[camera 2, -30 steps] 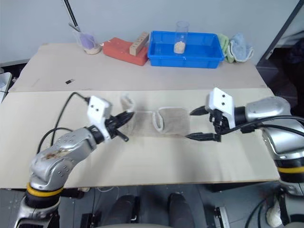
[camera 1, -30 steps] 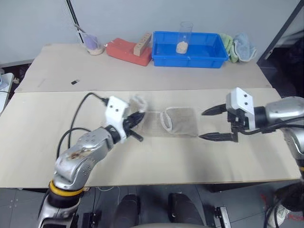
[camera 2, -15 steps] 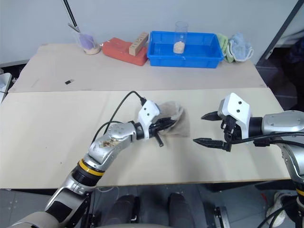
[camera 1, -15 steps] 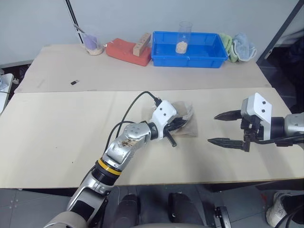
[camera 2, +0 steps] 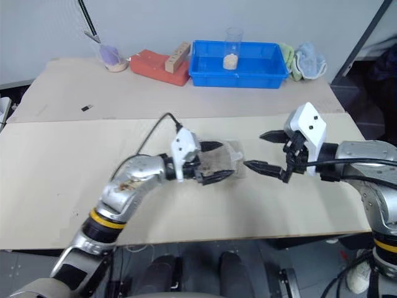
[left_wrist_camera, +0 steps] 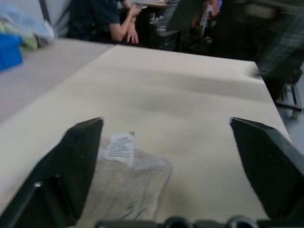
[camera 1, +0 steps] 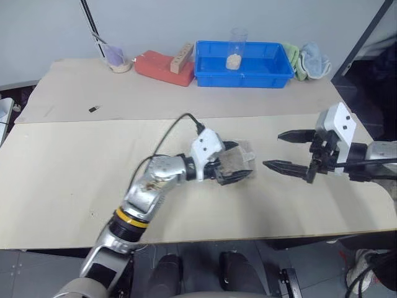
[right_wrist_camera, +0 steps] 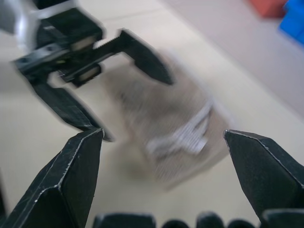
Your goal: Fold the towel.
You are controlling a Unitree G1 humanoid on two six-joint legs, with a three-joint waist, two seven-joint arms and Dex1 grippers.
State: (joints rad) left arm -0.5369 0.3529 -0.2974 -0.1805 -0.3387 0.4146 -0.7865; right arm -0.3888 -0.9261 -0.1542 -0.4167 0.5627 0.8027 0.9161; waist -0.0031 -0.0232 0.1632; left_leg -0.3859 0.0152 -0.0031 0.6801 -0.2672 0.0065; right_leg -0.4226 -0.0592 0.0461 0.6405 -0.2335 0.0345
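Left eye view: one folded towel (camera 1: pixel 239 158), two end effectors (camera 1: pixel 234 163) (camera 1: pixel 283 151) spread wide, empty.

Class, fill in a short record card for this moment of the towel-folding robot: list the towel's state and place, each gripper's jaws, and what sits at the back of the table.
towel: folded small, lying flat on the near board
left gripper: jaws open, astride the towel, not clamping it
right gripper: jaws open, beside the towel, apart from it
towel tag: white, lying on top at one edge
back of table: blue bin, red block, green and light blue cloths
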